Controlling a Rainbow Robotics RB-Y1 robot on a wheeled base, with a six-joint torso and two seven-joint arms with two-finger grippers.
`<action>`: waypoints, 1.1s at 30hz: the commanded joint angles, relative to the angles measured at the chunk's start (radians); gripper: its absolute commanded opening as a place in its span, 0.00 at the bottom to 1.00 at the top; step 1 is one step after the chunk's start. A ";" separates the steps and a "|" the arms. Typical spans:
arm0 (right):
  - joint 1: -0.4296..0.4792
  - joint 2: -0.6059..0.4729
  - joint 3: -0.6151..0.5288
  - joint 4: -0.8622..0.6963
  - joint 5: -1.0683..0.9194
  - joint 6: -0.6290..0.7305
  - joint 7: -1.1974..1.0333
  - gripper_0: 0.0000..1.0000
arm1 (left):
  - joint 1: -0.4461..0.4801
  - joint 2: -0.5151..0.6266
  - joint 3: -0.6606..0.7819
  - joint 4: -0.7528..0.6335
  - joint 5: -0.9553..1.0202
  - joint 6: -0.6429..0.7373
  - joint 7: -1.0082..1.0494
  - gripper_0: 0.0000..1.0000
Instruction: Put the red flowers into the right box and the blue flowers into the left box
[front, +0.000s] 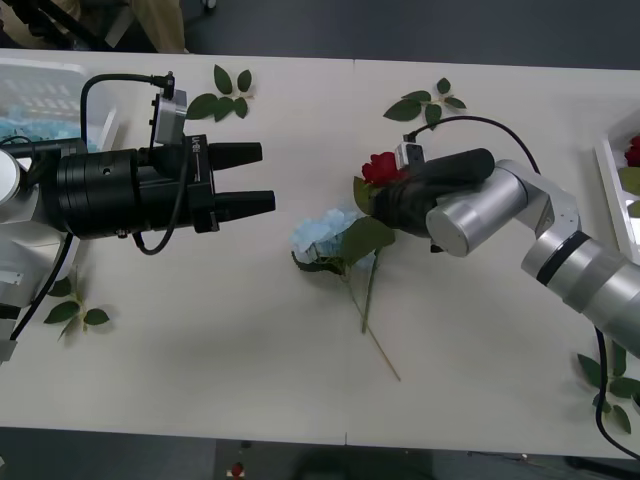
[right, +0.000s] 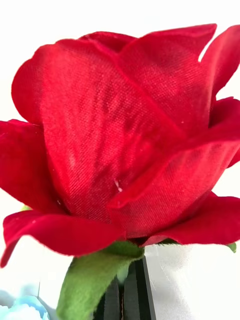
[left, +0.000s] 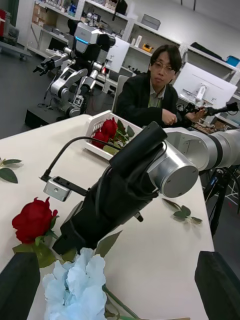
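A red flower (front: 381, 167) sits at the table's middle with my right gripper (front: 380, 195) shut just under its bloom. In the right wrist view the bloom (right: 120, 135) looms close above the black fingers (right: 114, 300), which are pressed together at its base. A blue flower (front: 320, 238) lies on the table right beside it, stem toward me. My left gripper (front: 268, 177) hovers open to the left of both flowers, holding nothing. The left box (front: 70, 75) at the far left holds a blue flower. The right box (front: 608, 165) at the right edge holds red blooms (left: 105, 134).
Loose green leaf sprigs lie at the far side (front: 225, 95) (front: 428, 102), at the near left (front: 75, 312) and at the near right (front: 610, 378). The white table (front: 200, 330) has open surface in front of the flowers.
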 joint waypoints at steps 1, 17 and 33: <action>-0.025 -0.046 -0.011 -0.021 -0.004 0.000 -0.036 0.00 | 0.006 0.014 -0.007 -0.031 0.004 0.005 -0.027 0.91; -0.033 -0.353 -0.045 -0.229 -0.171 0.000 -0.011 0.00 | 0.006 0.014 -0.007 -0.031 0.004 0.005 -0.027 0.91; 0.239 -0.555 -0.456 -0.508 -0.191 0.215 0.093 0.00 | 0.006 0.014 -0.007 -0.031 0.004 0.005 -0.027 0.91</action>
